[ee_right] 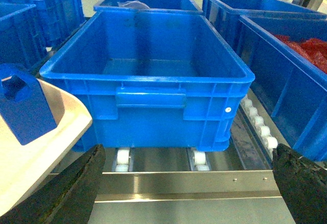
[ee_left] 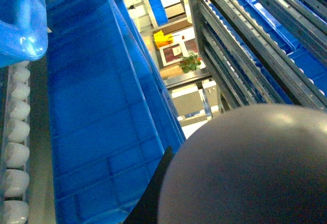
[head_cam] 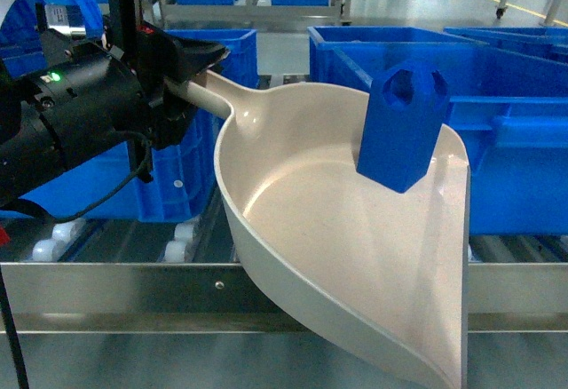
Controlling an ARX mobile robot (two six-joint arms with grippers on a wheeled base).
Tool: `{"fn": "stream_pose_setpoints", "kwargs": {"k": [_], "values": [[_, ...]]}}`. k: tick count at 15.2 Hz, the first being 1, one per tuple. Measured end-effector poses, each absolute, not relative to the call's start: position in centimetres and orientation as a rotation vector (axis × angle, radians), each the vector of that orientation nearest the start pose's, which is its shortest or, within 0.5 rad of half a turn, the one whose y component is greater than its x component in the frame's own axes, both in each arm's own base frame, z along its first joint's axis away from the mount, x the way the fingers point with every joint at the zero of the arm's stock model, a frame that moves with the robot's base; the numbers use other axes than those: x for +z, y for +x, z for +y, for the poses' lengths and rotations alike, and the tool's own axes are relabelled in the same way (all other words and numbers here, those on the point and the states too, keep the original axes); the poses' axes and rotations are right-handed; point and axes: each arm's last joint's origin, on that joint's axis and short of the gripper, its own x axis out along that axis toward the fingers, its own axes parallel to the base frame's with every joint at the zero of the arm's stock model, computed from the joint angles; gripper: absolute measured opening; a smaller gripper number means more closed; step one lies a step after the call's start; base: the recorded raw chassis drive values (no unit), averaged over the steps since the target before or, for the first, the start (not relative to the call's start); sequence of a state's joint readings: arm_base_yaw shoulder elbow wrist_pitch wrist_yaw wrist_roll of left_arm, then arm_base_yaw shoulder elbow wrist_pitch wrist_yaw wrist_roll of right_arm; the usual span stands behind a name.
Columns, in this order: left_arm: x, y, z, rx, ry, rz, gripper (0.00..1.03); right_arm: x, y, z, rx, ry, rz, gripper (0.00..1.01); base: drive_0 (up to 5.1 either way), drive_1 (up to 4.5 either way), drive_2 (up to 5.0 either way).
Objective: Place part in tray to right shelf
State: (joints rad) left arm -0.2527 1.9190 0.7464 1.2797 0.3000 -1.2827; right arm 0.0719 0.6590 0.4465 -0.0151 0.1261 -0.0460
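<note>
**A:** Where does the part sit?

**B:** Upright in the tray, against its far right rim, over the right shelf and its front rail. The left gripper is clamped on the tray's handle; the tray tilts, front edge low.

**A:** And the right gripper?

**B:** Its jaws stand wide apart and hold nothing, in front of the blue crate.

**A:** How will the part handle?

**B:** It looks like hard, light plastic: stiff, not fragile, and probably slick on the smooth tray, so it may slide or topple. The holed loop at the top, or the flat faces, seem the safest hold.
</note>
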Motion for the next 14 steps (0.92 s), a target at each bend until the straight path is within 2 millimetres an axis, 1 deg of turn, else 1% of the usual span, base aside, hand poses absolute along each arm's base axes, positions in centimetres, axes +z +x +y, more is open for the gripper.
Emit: {"fn": "stream_pose_setpoints", "kwargs": {"k": [14], "values": [[15.93,34.18,-9.71,-0.543,-1.244,0.261,0.12,25.04,15.73,0.77,-0.049,-0.068,0.227,0.98,0.0,0.0,0.0]]}}
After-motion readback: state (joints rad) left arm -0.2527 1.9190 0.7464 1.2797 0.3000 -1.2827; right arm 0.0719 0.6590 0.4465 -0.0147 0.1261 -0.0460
